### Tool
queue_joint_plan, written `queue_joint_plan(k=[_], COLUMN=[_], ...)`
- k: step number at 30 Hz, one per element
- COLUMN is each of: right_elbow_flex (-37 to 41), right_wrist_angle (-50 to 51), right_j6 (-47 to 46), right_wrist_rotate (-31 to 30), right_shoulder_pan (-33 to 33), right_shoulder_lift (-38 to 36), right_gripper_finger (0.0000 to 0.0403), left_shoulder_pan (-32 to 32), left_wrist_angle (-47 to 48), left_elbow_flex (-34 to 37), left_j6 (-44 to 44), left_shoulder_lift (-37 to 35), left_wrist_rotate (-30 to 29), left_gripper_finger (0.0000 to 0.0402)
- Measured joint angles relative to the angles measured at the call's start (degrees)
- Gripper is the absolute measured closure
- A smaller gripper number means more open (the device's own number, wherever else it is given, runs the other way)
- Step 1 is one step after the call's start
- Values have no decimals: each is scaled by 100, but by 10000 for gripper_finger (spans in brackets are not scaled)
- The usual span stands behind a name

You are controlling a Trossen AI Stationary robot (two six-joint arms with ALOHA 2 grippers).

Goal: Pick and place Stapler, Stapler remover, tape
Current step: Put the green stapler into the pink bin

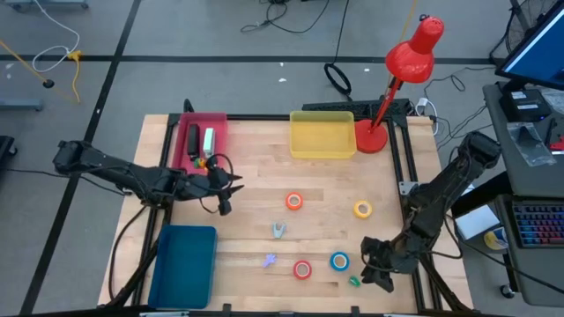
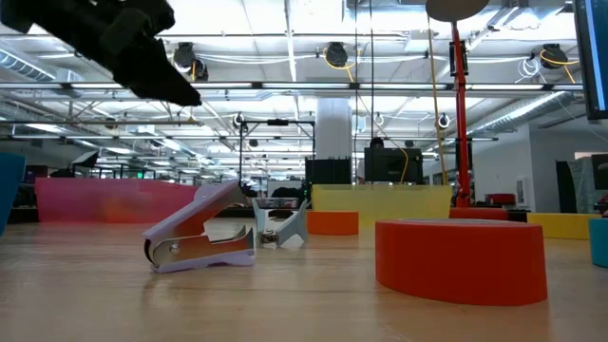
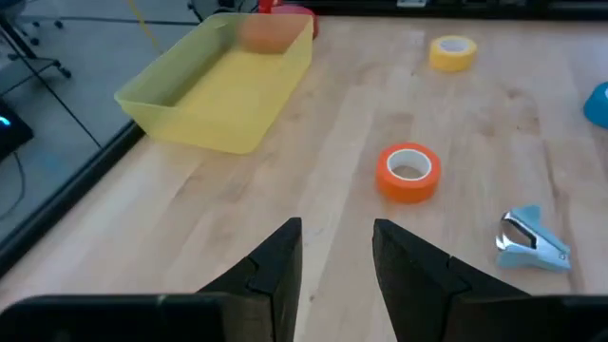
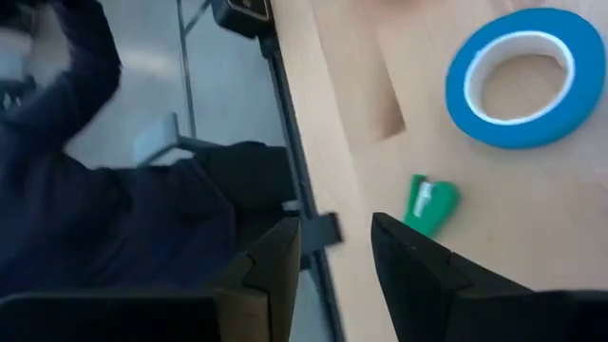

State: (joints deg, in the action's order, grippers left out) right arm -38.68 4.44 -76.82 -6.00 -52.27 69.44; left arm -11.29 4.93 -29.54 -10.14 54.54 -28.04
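Note:
Two staplers [image 1: 201, 141] lie in the pink tray [image 1: 218, 123] at the far left. Orange [image 3: 408, 173], yellow [image 3: 452, 52], red [image 1: 302, 269] and blue [image 4: 522, 76] tape rolls lie flat on the wooden table. A grey-blue staple remover [image 3: 530, 244], a purple one [image 2: 199, 237] and a small green one [image 4: 432, 204] lie among them. My left gripper [image 3: 337, 228] hovers open beside the pink tray, pointing toward the orange roll. My right gripper [image 4: 334, 223] hovers open at the table's near right edge, close to the green remover, with nothing between its fingers.
A yellow tray [image 1: 322, 136] stands at the far middle, with a red desk lamp [image 1: 401, 75] right of it. A blue tray [image 1: 183, 264] sits at the near left. The table's black frame rail [image 4: 285, 123] runs under my right gripper.

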Motion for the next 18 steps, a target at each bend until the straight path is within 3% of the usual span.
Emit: queue_joint_plan(k=[7, 18], right_elbow_flex=[-175, -102], right_wrist_angle=[32, 117], right_j6=[-832, -778], right_wrist_rotate=[13, -326], right_shoulder_pan=[41, 59], right_shoulder_lift=[191, 192], right_gripper_finger=[275, 275], left_shoulder_pan=[-190, -427], left_wrist_angle=[-566, -621], left_elbow_flex=[718, 793], left_j6=[-241, -237], left_shoulder_lift=[-485, -849], left_wrist_rotate=[-1, -18], left_gripper_finger=[270, 270])
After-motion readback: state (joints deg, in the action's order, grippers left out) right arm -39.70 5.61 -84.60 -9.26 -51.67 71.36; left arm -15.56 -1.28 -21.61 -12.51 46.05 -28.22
